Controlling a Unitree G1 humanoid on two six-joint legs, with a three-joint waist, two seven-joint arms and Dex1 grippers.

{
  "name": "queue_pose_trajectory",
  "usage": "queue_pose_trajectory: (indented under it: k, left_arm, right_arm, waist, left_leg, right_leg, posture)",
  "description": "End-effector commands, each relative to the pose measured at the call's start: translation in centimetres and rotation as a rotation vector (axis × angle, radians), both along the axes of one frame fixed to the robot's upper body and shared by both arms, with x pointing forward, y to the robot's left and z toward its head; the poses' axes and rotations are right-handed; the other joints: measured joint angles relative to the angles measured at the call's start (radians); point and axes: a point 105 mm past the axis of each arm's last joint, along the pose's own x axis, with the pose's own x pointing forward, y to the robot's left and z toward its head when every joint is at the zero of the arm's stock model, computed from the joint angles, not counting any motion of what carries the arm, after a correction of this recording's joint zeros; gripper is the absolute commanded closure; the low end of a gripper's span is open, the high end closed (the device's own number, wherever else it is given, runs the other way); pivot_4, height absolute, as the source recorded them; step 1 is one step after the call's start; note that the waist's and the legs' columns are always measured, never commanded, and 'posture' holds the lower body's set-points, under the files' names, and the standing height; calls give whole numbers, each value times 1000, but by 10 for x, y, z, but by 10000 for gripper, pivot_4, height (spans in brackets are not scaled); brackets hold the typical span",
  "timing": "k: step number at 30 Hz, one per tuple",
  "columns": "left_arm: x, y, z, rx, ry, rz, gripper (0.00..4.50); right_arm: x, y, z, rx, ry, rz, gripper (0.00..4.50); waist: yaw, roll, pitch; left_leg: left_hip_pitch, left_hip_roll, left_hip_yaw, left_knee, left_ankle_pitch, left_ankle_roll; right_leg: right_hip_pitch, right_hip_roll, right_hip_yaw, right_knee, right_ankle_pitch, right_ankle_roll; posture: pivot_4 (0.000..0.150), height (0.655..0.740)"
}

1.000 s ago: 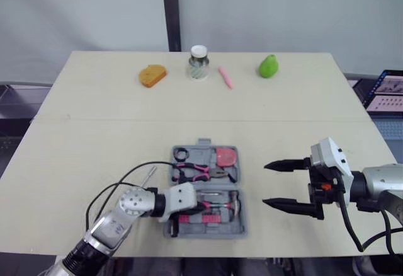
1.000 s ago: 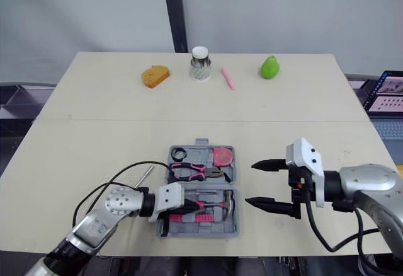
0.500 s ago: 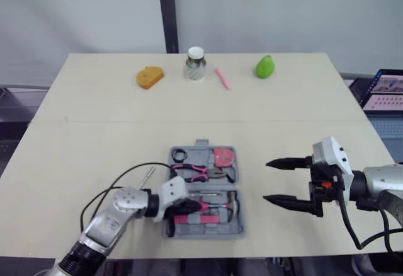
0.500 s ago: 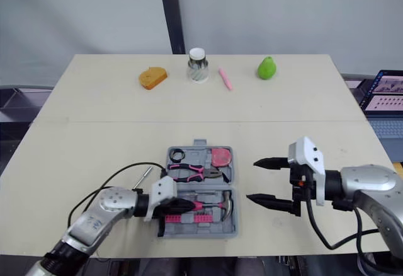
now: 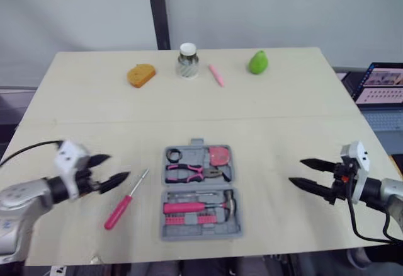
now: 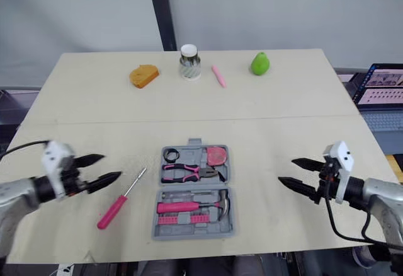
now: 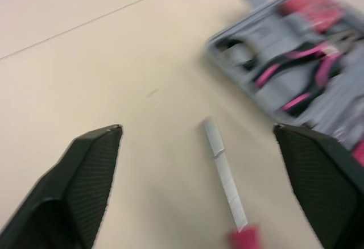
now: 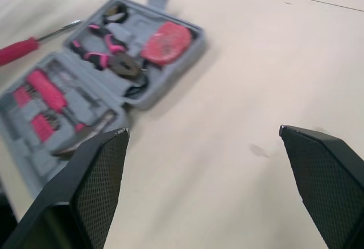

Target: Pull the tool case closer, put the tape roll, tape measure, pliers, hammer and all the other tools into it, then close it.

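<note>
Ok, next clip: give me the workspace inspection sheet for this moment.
Surface: beige table, seam across the middle.
Job's things: tool case open, lying flat; tape roll, tape measure, pliers, hammer inside; screwdriver on the table left of it.
Clutter: orange object, jar, pink pen, green pear along the far edge.
Pincers: left pincer open, empty, near the screwdriver; right pincer open, empty, right of the case.
Cables: left arm cable; right arm cable.
Surroundings: laptop at right; dark post behind.
</note>
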Motion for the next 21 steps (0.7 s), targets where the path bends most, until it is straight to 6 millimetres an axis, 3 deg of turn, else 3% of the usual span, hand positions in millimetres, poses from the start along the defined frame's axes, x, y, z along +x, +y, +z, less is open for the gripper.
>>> queue_pose_trajectory:
  k: [1, 6, 9, 21]
  left_arm:
    - [-20, 39, 6, 69, -28, 116, 651]
    - [-40, 69, 3, 116, -26, 218, 651]
    - [-42, 77, -1, 138, -20, 231, 651]
    - [-20, 58, -3, 110, -63, 172, 651]
  right_arm:
    - [-1, -17, -5, -20, -17, -32, 0]
    - [6, -32, -11, -39, -20, -66, 0]
    - [11, -37, -13, -50, -15, -64, 0]
    - [11, -47, -15, -68, -15, -72, 0]
  waist:
    - [-3, 0, 1]
    - [2, -2, 2]
    - [1, -2, 2]
    - [-6, -2, 2]
  left_leg:
    - [-1, 0, 1, 0, 0, 0]
    - [-1, 0, 2, 1, 0, 0]
    - [-1, 1, 3, 1, 0, -1]
    - [-2, 2, 7, 0, -1, -1]
  right_leg:
    - [-1, 0, 0, 0, 0, 0]
    - [-3, 0, 2, -1, 0, 0]
    - [-5, 0, 3, 0, 0, 0]
    - [-9, 0, 3, 6, 0, 0]
  posture:
    - [1500, 7400]
    - [1500, 7400]
    - [1500, 7400]
    - [1500, 7400]
